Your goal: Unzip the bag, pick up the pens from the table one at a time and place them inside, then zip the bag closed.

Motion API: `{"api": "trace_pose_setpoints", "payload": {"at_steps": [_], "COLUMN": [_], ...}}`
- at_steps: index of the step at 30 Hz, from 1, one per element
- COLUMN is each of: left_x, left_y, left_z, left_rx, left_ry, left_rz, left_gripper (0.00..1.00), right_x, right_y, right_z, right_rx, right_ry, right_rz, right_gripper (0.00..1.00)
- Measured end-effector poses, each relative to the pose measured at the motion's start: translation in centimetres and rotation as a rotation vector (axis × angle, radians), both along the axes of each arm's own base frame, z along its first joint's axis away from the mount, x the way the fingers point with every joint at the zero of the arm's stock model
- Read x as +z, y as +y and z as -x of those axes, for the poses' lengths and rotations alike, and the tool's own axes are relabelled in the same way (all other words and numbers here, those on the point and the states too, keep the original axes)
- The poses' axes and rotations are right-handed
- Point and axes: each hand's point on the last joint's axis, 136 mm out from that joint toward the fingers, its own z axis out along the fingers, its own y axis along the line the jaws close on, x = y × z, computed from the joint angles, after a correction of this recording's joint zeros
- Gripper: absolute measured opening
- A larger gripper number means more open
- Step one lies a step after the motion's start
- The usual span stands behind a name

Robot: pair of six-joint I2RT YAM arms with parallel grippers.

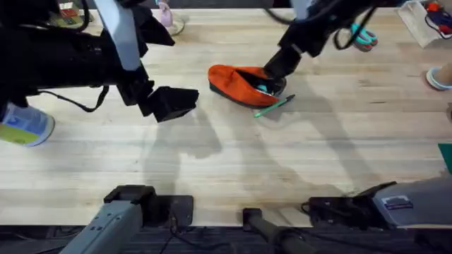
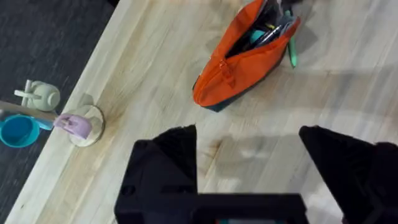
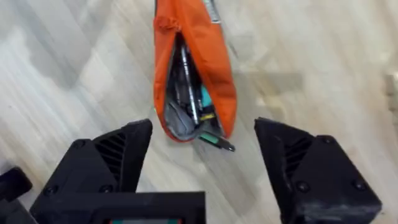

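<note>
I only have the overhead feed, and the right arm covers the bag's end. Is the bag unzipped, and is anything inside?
Observer: Yes. The right wrist view shows the bag unzipped, with pens inside.
Operator: Are the right fingers holding a pen?
Observer: No. The right gripper is open and empty, over the bag's open end.
Operator: And the left?
Observer: In the left wrist view, the left gripper is open and empty, apart from the bag.
</note>
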Motion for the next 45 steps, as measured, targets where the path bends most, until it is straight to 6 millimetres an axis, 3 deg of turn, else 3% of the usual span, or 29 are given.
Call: {"api": "trace_pose_setpoints", "payload": {"at_steps": [8,10,13,14,29,30,33,36,45], "left_x": [0.0,0.0,0.0,0.0,0.0,0.0,0.0,0.0,0.0], "left_y": [0.0,0.0,0.0,0.0,0.0,0.0,0.0,0.0,0.0], "left_z": [0.0,0.0,0.0,0.0,0.0,0.0,0.0,0.0,0.0], "left_rx": [0.000,0.000,0.000,0.000,0.000,0.000,0.000,0.000,0.000], "left_ry": [0.000,0.000,0.000,0.000,0.000,0.000,0.000,0.000,0.000], "left_rz": [0.000,0.000,0.000,0.000,0.000,0.000,0.000,0.000,0.000], "left_gripper": [0.993,0.993,0.993,0.993,0.993,0.993,0.993,0.993,0.993], "right_x": [4.5,5.6,5.6,5.6,5.7,5.7,5.7,5.4,3.6], "right_y": [-2.0,-2.3,-2.2,-2.2,-2.2,-2.1,-2.5,-3.5,-9.3], "right_z": [0.6,1.0,1.0,1.0,0.9,0.9,0.7,0.5,1.6], "right_rx": [-0.080,-0.321,-0.455,-0.586,-1.207,-1.371,-1.467,-1.526,-1.738], "right_ry": [-0.103,-0.025,0.037,0.099,0.403,0.487,0.510,0.489,0.406], "right_rz": [-0.053,-0.153,-0.203,-0.253,-0.488,-0.550,-0.579,-0.570,-0.421], "right_gripper": [0.997,0.997,0.998,0.998,0.998,0.999,0.997,0.997,0.998]}}
